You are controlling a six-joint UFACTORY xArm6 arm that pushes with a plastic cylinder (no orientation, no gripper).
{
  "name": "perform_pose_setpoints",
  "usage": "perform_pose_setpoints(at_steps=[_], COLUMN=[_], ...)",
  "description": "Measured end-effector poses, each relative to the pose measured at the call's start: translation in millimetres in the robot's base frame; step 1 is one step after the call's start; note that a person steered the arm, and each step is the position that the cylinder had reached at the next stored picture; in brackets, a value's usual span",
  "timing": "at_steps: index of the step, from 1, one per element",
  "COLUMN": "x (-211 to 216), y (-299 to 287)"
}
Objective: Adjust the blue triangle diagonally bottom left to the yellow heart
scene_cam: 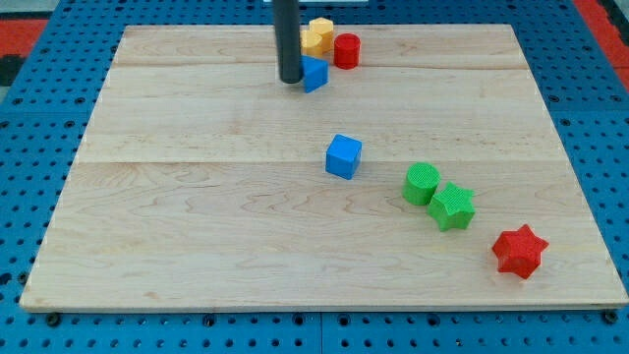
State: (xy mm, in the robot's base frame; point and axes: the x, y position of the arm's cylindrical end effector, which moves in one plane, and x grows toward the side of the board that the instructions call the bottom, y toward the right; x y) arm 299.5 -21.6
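A pale wooden surface (pixel 197 226) is being viewed from above and slightly in front, laid on a blue perforated base (pixel 29 118). The dark rod (pixel 288 34) is being seen coming down from the view's top edge, and my tip (pixel 291 80) is being held at the surface near the top centre of the board. No hand is being carried by this arm, so no open or closed state is being recorded; only the rod end is available for pushing. The blue triangle (pixel 314 74) is being observed just at the view's right of my tip, touching it or very nearly so; a gap cannot be made out. The yellow heart (pixel 316 37) is being seen directly above the triangle, toward the view's top, with the two blocks touching or almost touching. The red cylinder (pixel 346 50) is sitting just to the view's right of the heart, close against it. Well apart from this cluster, a blue cube (pixel 344 156) is lying near the board's centre. Further toward the view's lower right, a green cylinder (pixel 422 184) and a green star (pixel 452 206) are being seen side by side, apparently in contact. A red star (pixel 519 251) is lying alone near the lower right corner of the board.
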Motion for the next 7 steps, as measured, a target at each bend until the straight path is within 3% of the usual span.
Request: perform_pose_setpoints(at_steps=[1, 2, 3, 4, 5, 6, 7], x=[19, 38, 24, -7, -11, 22, 26], y=[-5, 50, 56, 14, 5, 5, 9])
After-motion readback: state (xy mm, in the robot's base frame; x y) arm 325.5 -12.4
